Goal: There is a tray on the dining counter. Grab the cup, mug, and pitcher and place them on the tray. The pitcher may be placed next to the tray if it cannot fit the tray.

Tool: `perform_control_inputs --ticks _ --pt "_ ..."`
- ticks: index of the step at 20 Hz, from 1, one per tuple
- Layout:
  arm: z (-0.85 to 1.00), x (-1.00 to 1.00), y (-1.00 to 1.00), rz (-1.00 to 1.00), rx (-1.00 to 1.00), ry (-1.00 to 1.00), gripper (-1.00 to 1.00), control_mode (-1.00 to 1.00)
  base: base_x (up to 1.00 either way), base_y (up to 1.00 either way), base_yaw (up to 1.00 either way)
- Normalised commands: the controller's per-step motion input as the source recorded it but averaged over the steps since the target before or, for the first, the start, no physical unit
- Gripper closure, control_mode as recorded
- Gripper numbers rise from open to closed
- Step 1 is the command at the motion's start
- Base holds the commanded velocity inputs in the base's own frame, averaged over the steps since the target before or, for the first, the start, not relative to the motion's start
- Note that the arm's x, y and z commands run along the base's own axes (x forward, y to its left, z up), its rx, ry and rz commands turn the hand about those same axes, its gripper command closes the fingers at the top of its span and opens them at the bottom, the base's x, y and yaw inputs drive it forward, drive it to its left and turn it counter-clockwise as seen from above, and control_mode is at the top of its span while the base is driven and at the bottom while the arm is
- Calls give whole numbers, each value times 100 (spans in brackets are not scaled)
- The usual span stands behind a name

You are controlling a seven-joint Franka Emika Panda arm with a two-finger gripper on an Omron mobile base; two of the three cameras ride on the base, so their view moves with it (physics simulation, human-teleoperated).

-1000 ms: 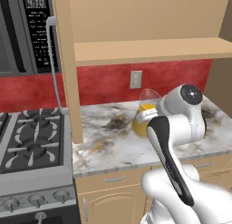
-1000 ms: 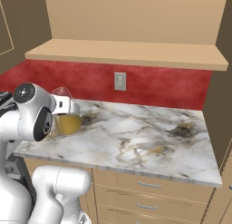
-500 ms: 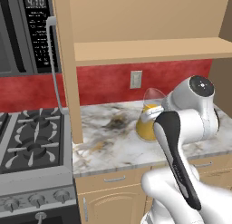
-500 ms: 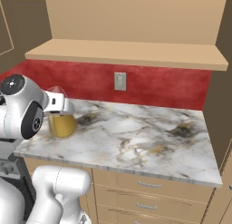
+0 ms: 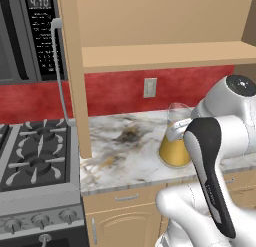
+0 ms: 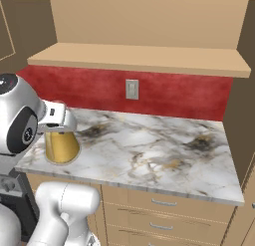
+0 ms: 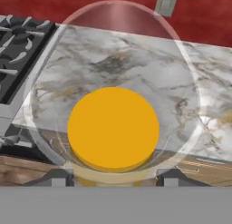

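The tool (image 7: 112,177) grips the neck of the pitcher (image 5: 175,141), one finger on each side, its amber base directly below; the pitcher stands at the marble counter's (image 6: 149,150) front edge, stove (image 5: 35,156) beyond

One pitcher (image 5: 175,146) is standing at the marble counter's (image 6: 149,150) six o'clock edge. One wall outlet (image 6: 132,89) is showing at twelve o'clock, one stove (image 5: 35,161) and one microwave (image 5: 30,36) sitting leftward.
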Motion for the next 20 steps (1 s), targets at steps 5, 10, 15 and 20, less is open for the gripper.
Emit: perform_control_inputs --ticks 5,10,15,20 --pt "1 -26 -11 0 0 2 100 -100 0 0 0" --pt "6 -5 -4 0 0 0 100 -100 0 0 0" --pt "12 -16 0 0 0 0 100 -100 0 0 0" --pt "2 -5 0 0 0 0 100 100 -41 -2 0"
